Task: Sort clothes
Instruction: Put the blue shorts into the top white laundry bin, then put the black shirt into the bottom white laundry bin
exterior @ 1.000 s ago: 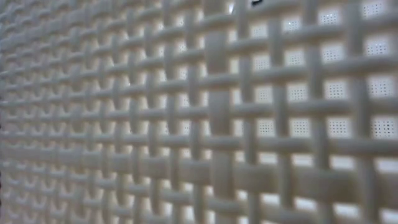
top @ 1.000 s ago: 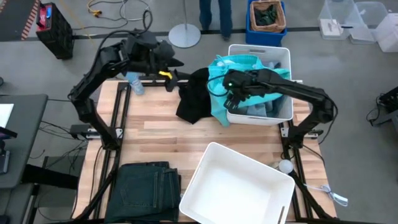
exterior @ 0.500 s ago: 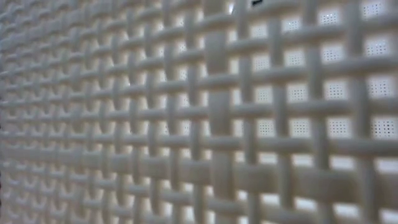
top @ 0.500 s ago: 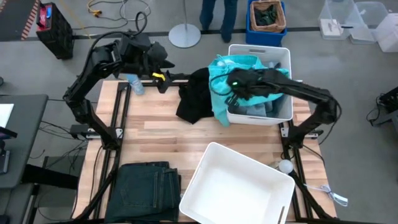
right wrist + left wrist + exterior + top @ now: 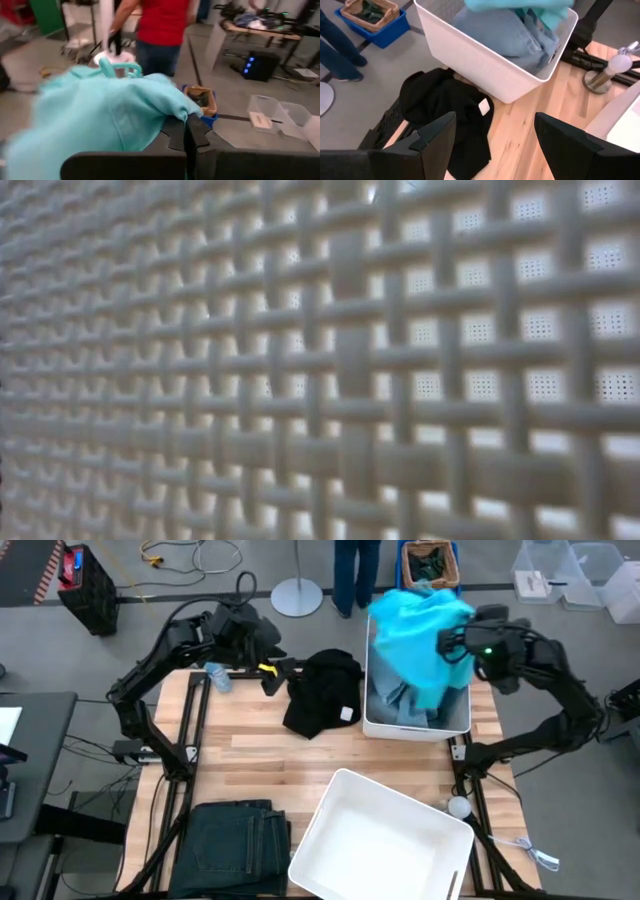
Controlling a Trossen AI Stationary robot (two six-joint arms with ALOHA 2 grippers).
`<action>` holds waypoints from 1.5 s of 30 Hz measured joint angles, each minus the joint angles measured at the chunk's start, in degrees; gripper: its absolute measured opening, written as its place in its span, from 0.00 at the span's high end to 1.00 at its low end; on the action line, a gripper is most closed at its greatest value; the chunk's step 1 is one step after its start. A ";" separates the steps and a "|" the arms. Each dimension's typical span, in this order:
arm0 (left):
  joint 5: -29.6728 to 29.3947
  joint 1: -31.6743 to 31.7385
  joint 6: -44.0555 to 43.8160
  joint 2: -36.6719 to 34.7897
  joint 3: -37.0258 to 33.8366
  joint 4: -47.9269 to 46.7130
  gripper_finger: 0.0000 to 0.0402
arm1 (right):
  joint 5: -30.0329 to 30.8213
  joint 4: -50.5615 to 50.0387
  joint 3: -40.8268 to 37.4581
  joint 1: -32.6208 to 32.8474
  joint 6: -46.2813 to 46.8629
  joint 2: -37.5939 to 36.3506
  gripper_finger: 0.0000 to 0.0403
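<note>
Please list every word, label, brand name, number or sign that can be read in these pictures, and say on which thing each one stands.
No text can be read in any view.
White tag on the black top: too small to read.
Labels on the clear bins on the floor: too small to read.
Red label on the black crate: blurred.

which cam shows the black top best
The high view: the whole black top lies on the table beside the white bin. The left wrist view shows it close but partly behind the left claw. The low and right wrist views miss it.
</note>
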 joint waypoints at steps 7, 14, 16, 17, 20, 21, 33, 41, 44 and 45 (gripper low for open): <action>1.05 0.24 -0.11 0.02 -5.68 4.56 0.34 | -2.29 -4.78 -0.02 -1.93 0.70 0.64 1.00; 1.35 1.18 0.01 -0.04 -9.40 7.02 0.34 | -11.95 -12.53 -0.04 -3.50 0.73 5.81 0.93; 2.64 1.86 -0.02 -0.04 -10.15 7.34 0.34 | -13.43 -14.48 -0.04 -3.96 1.34 7.31 0.88; 3.32 2.28 -0.05 0.01 -10.32 7.12 0.34 | -14.24 -15.07 -0.07 -4.13 1.66 7.87 0.84; 4.11 3.04 0.02 0.00 -10.39 7.05 0.34 | -15.85 -15.43 -0.04 -4.13 1.75 8.86 0.72; 4.11 3.18 0.06 -0.02 -10.39 7.03 0.34 | -16.14 -15.37 -0.06 -4.13 1.77 8.91 0.67; 4.22 6.22 3.47 -0.02 -10.37 6.21 0.34 | -18.95 0.44 -0.09 2.61 -8.54 2.18 0.31; 6.92 11.40 5.50 -0.07 -11.18 7.53 0.34 | -21.99 18.81 -0.07 14.02 -16.13 -1.12 0.31; 6.81 12.54 5.25 -0.05 -13.55 8.85 0.34 | -28.66 20.87 -0.07 17.24 -15.49 -0.42 0.31; 6.73 12.61 5.24 -0.04 -14.88 10.11 0.34 | -30.81 21.49 -0.07 18.26 -15.14 0.07 0.31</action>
